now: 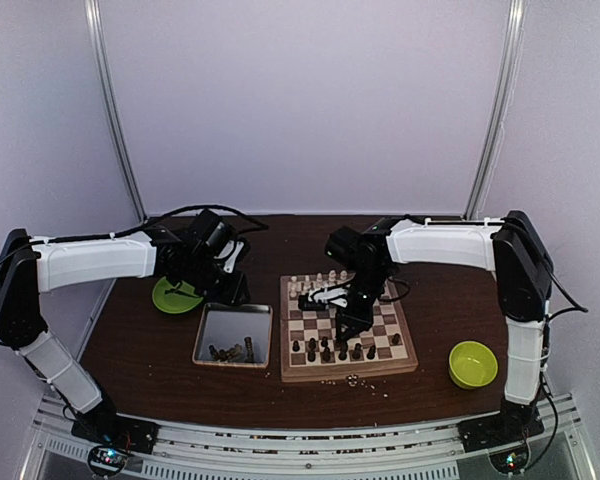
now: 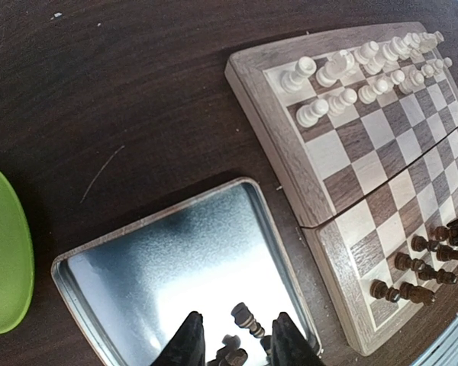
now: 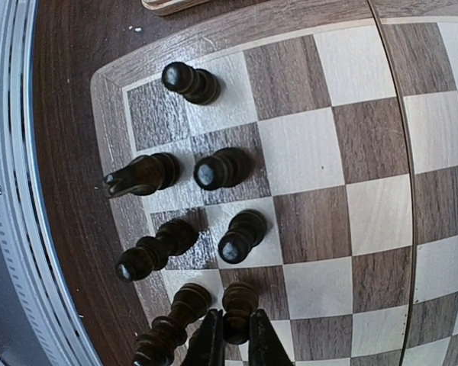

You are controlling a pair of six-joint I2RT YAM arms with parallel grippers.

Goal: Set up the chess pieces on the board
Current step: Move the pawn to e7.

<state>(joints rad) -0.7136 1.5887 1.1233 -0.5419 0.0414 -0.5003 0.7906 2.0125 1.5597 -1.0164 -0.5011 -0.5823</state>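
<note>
The chessboard lies right of centre, with cream chessmen along its far side and dark chess pieces on its near rows. My right gripper is shut on a dark pawn at a dark square in the near-left part of the board; I cannot tell whether the pawn touches it. Several dark pieces stand around it. My left gripper is open and empty above the silver tray, over loose dark pieces lying in it.
The tray sits against the board's left side. A green plate lies behind the tray and a green bowl is at the near right. Small bits lie in front of the board. Cream chessmen fill the far rows.
</note>
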